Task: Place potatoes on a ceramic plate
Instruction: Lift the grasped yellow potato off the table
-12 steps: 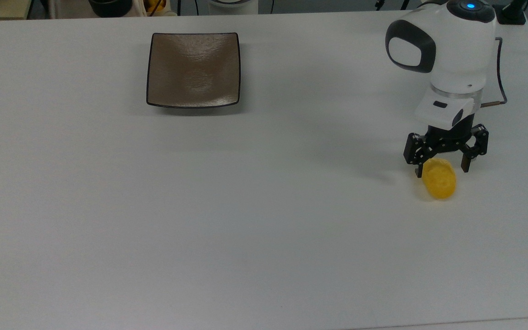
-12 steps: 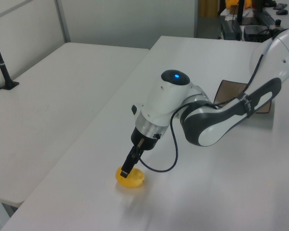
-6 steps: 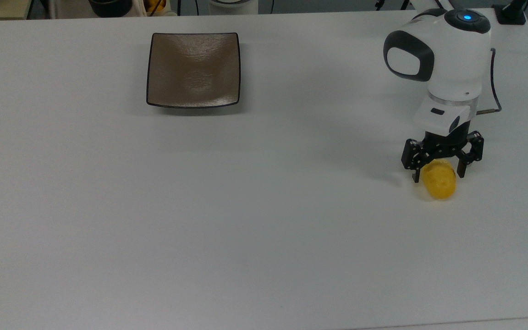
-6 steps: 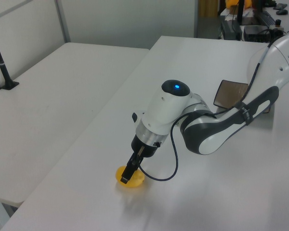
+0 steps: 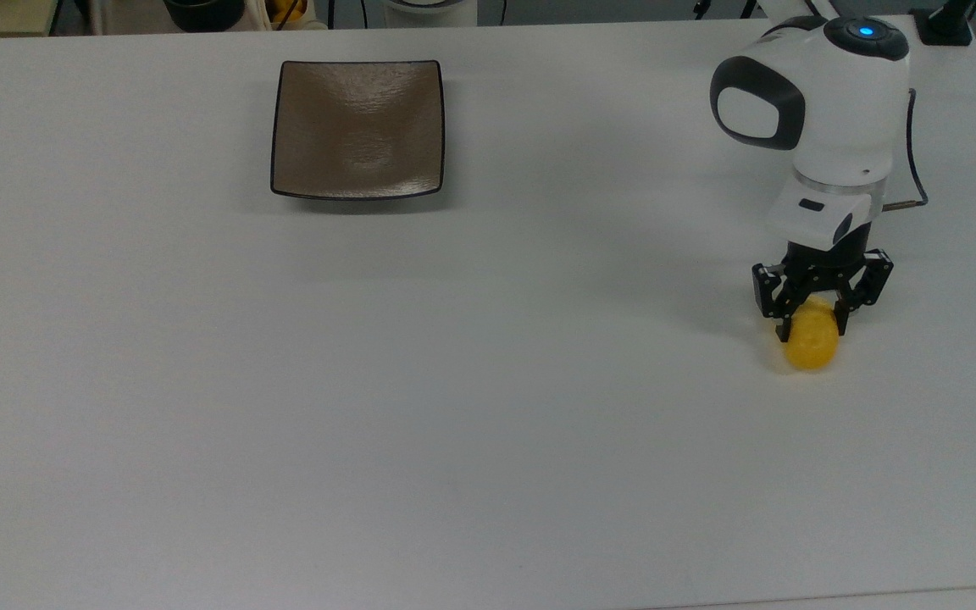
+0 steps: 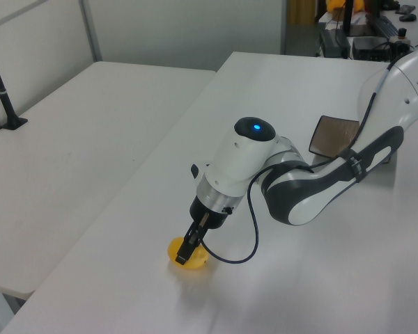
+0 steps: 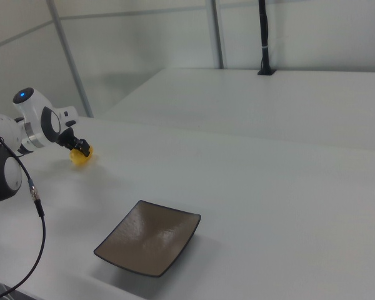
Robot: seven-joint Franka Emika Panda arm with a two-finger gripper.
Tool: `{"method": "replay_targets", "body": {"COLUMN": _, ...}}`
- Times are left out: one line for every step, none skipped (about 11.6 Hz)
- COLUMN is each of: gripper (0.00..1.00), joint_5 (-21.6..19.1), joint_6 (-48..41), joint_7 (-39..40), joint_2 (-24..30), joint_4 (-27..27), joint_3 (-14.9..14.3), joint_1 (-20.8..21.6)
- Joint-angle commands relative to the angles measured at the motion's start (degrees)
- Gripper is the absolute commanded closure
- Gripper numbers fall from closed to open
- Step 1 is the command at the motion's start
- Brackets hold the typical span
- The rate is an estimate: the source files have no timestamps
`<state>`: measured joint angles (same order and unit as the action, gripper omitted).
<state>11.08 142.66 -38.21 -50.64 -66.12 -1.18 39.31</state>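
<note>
One potato (image 5: 812, 343), one ceramic plate (image 5: 357, 129). The potato is a small, smooth, bright yellow oval, lying on the white desk (image 5: 454, 381) well apart from the square brown plate. My gripper (image 5: 812, 326) is closing around its upper end.

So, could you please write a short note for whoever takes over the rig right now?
Claw: down at the table, fingers closing on the potato, which has not been lifted.
Plate: bare, far off toward the top view's upper left.
Done: the fingers are around the potato.
Left: finish gripping the potato, lift it, carry it across to the plate, set it down and let go.
</note>
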Motion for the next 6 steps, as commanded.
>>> {"method": "replay_targets", "body": {"gripper": 0.72, "joint_5": 1.4, "joint_6": 1.0, "joint_7": -1.7, "joint_2": 2.0, "joint_4": -1.6, "joint_3": -0.4, "joint_1": 0.8}}
{"method": "replay_targets", "body": {"gripper": 0.72, "joint_5": 1.4, "joint_6": 0.4, "joint_7": -1.7, "joint_2": 3.9, "joint_4": -2.4, "joint_3": -0.4, "joint_1": 0.9}}
{"method": "replay_targets", "body": {"gripper": 0.72, "joint_5": 1.4, "joint_6": 0.0, "joint_7": -1.7, "joint_2": 6.1, "joint_4": -3.8, "joint_3": -0.4, "joint_1": 0.8}}
{"method": "replay_targets", "body": {"gripper": 0.72, "joint_5": 1.3, "joint_6": -1.1, "joint_7": -1.6, "joint_2": 9.3, "joint_4": -5.8, "joint_3": -0.4, "joint_1": 0.4}}
{"method": "replay_targets", "body": {"gripper": 0.72, "joint_5": 0.8, "joint_6": -2.3, "joint_7": -1.5, "joint_2": 12.5, "joint_4": -7.3, "joint_3": -0.4, "joint_1": -0.2}}
{"method": "replay_targets", "body": {"gripper": 0.73, "joint_5": 0.3, "joint_6": -5.1, "joint_7": -1.4, "joint_2": 15.8, "joint_4": -8.8, "joint_3": -0.4, "joint_1": -1.5}}
